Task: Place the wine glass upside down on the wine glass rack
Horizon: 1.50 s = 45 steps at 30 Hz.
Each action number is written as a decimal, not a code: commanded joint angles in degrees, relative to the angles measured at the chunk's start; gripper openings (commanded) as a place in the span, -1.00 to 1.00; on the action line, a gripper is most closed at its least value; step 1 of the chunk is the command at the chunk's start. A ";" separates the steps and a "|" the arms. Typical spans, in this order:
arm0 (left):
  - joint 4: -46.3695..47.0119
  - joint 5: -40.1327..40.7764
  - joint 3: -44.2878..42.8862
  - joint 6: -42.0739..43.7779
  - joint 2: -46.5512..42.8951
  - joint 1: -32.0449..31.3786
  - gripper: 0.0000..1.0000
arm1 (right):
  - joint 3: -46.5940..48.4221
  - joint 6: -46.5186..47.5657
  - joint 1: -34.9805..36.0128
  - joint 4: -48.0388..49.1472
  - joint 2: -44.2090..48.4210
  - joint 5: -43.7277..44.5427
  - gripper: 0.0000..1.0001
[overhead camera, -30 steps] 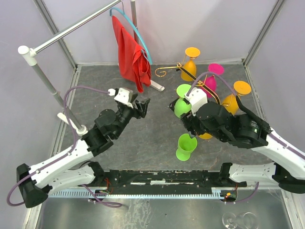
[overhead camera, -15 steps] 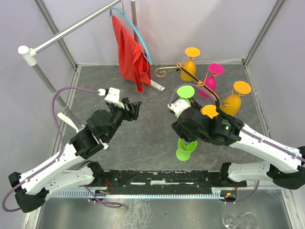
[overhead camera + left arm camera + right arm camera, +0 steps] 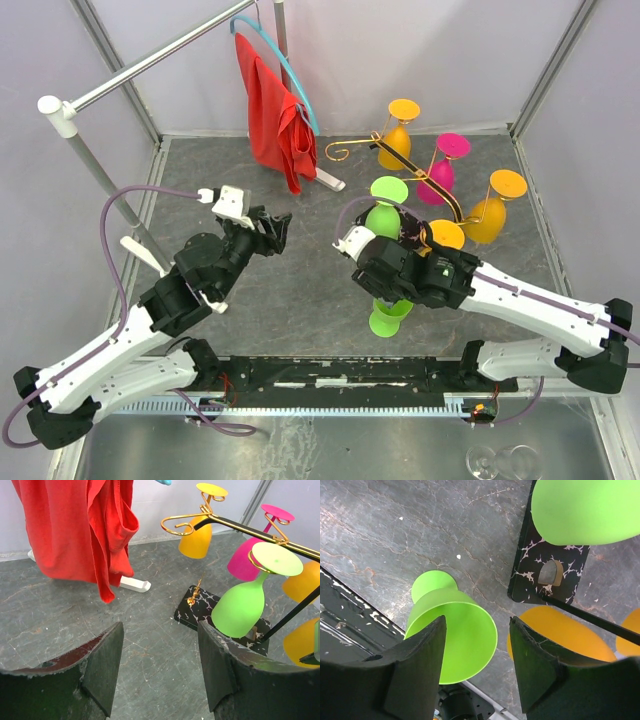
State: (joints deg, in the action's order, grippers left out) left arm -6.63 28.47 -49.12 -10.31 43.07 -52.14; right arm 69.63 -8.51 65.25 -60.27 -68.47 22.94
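One green glass (image 3: 452,635) stands the right way up on the table, near the rack (image 3: 202,610) but not on it. So the job for this glass is not done yet.

The right gripper (image 3: 477,625) is over it. Its two fingers are wide apart and hold nothing. I think the grab comes next. After that the glass has to be lifted, turned over and slid onto a gold curl (image 3: 345,150) that looks free.

The left gripper (image 3: 160,630) is open too, and empty. It hangs over bare table, well away from the glass.

Another green glass (image 3: 242,607) already hangs upside down on the rack, with a pink one (image 3: 250,557) and some orange ones.

From above, the right arm covers part of the standing glass, but its foot and part of its bowl show. I cannot tell how high the fingers are over its rim. An orange glass (image 3: 555,640) by the rack's base is half hidden, and I cannot tell if it hangs or stands.
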 commanded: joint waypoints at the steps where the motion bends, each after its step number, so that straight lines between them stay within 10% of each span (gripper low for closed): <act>1: 0.83 1.19 -0.65 -1.30 -0.62 -0.01 0.36 | -1.35 4.28 0.41 3.37 0.76 -0.21 0.24; 21: 0.93 2.38 0.12 -1.18 -1.06 -0.04 0.38 | -6.13 9.50 0.36 9.07 -2.38 -2.76 0.23; 30: 0.91 2.24 -0.31 -1.21 -0.82 -0.01 0.39 | -4.84 8.59 0.34 6.51 -1.89 -3.81 -0.76; 35: -0.01 3.01 -1.18 -2.18 -0.38 -0.06 0.40 | -4.10 7.03 0.30 4.70 1.80 -3.18 -0.98; 45: -13.45 20.86 -6.66 -34.42 0.86 -0.02 0.63 | 2.96 4.00 0.31 9.90 10.87 2.86 -0.98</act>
State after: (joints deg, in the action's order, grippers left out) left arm -15.46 40.91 -52.21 -23.62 44.42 -52.14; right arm 67.13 -3.31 65.36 -56.34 -61.76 21.96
